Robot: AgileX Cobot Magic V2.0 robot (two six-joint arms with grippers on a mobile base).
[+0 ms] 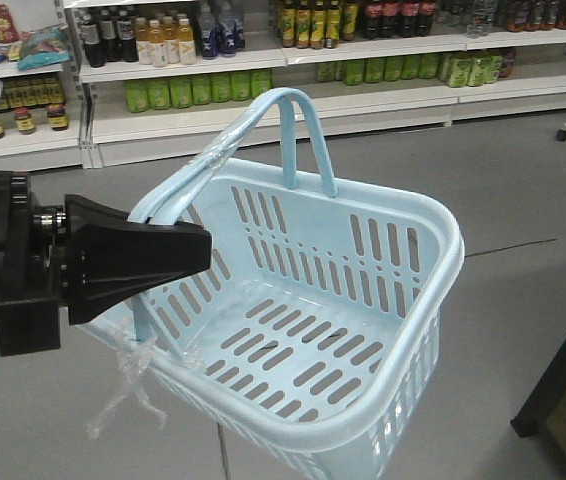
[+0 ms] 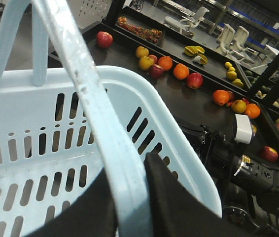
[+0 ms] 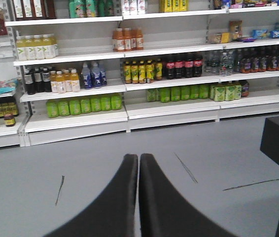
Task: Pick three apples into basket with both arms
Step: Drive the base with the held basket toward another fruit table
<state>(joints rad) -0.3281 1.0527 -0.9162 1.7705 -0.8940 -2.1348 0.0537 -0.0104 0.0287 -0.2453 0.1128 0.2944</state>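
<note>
The pale blue basket (image 1: 441,262) hangs above the grey floor with nothing in it. My left gripper (image 1: 199,252) is shut on one of its hoop handles (image 1: 168,195). In the left wrist view the handle (image 2: 115,148) runs between the black fingers of the left gripper (image 2: 129,170). Beyond the basket rim (image 2: 189,148), red apples lie on a black display shelf (image 2: 189,103): one at the far left (image 2: 104,39), a dark one (image 2: 156,71) and one further right (image 2: 194,80). My right gripper (image 3: 138,158) is shut on nothing, above the floor.
Oranges (image 2: 181,71), yellow apples (image 2: 146,62) and another red apple (image 2: 269,153) share the display shelf. White store shelves of bottled drinks (image 3: 129,74) line the far wall. A black stand (image 1: 563,380) is at the right edge. A clear plastic scrap (image 1: 123,400) dangles from the basket rim.
</note>
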